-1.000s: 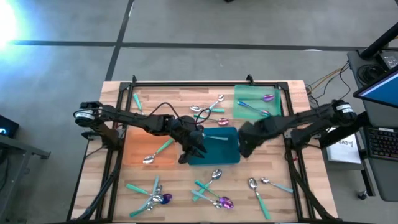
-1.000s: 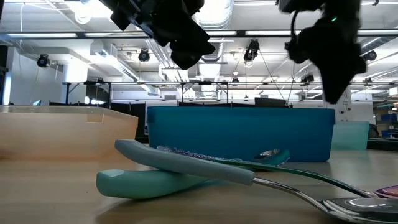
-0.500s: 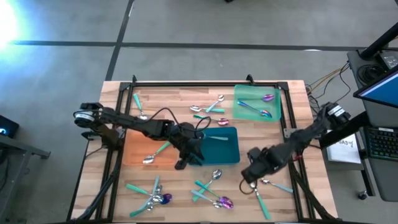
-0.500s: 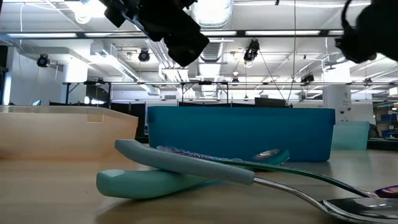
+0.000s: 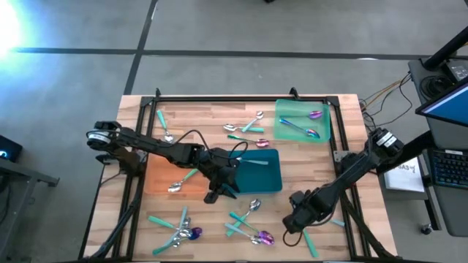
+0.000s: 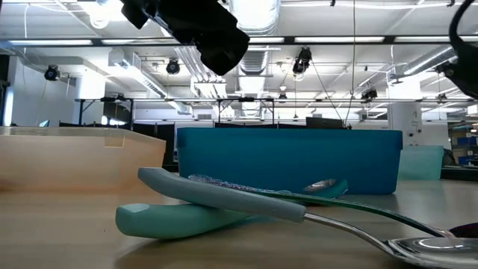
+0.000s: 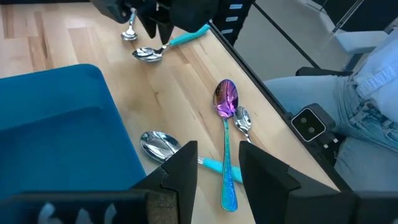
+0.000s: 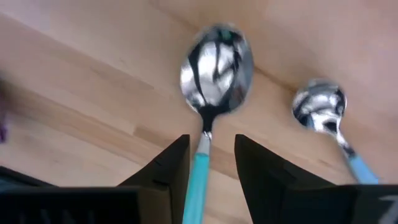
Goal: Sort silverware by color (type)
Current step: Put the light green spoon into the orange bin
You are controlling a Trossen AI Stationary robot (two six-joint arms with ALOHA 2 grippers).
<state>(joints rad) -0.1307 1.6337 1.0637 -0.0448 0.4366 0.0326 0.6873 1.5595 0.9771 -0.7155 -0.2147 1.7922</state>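
Item: teal-handled spoon (image 8: pixel 213 74), flat on the tabletop (image 8: pixel 74 81) near the front right. Light, rigid, slick bowl; best grasped mid-handle. Right pincer (image 8: pixel 211 163) parted astride its handle, holding nothing; left pincer (image 7: pixel 219 169) parted, empty, beside the teal tray (image 7: pixel 56 118).

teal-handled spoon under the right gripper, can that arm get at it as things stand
Probably yes. The right gripper hangs right over the teal-handled spoon, jaws apart either side of its handle, with bare wood around it. The second spoon lies clear to one side.
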